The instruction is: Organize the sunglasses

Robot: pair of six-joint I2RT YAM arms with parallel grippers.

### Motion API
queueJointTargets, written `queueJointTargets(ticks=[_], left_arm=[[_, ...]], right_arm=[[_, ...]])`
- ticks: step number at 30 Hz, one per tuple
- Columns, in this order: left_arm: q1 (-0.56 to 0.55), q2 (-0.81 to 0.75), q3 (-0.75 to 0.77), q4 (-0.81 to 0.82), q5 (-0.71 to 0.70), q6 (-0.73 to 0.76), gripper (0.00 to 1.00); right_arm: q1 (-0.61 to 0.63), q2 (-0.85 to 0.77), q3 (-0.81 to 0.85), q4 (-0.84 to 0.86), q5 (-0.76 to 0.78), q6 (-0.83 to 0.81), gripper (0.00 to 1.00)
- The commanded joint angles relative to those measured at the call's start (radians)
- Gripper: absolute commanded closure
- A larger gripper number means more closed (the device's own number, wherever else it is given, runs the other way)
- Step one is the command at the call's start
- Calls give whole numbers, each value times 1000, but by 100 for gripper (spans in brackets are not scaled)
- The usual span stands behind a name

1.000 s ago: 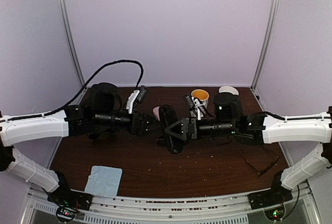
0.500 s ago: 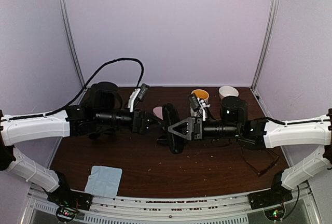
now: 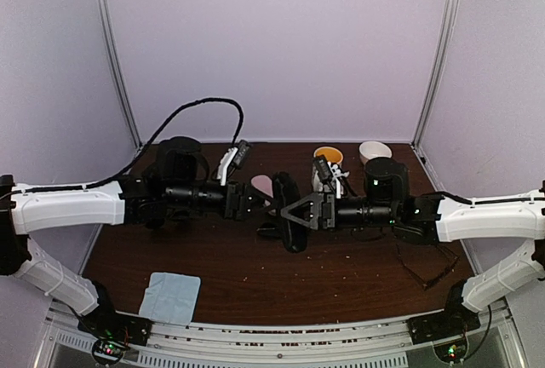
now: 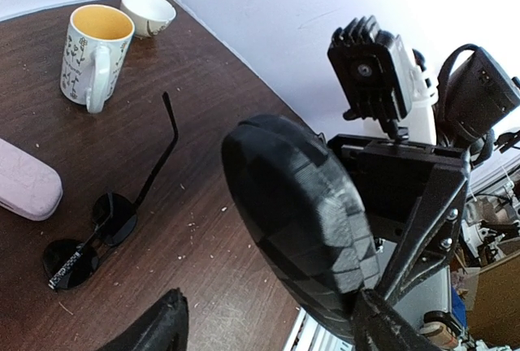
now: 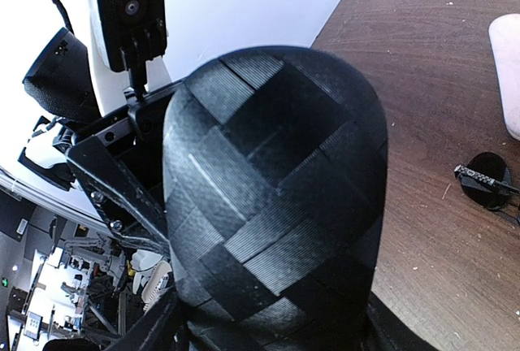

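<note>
Right fingers (image 5: 150, 331) clamp the black woven case (image 5: 276, 197), tilted above the desk (image 3: 255, 274); left fingers (image 4: 158, 327) have closed in rightward and narrowed since a second ago, yet stand spread about the case's end, contact unclear; round-lens sunglasses (image 4: 89, 241) lie on the desk beside the pink case (image 4: 24, 180); thin-framed pair (image 3: 426, 267) lies far right.

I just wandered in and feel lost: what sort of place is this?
Most likely a robot test booth in a lab: plain pale walls close in a brown table, two white arms are bolted at its near edge, and ordinary props, a mug and sunglasses, sit on it.
</note>
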Motion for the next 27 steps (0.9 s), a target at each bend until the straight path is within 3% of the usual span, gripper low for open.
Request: queueJointTargets(ticks=[1,27], left_arm=[[11,65,-5,-75,-109,7,29],[52,112,-71,-81,-174,4,34]], right_arm=[[26,-83,34,199,-119,-20,99],[25,-127,42,183,-139,-26,100]])
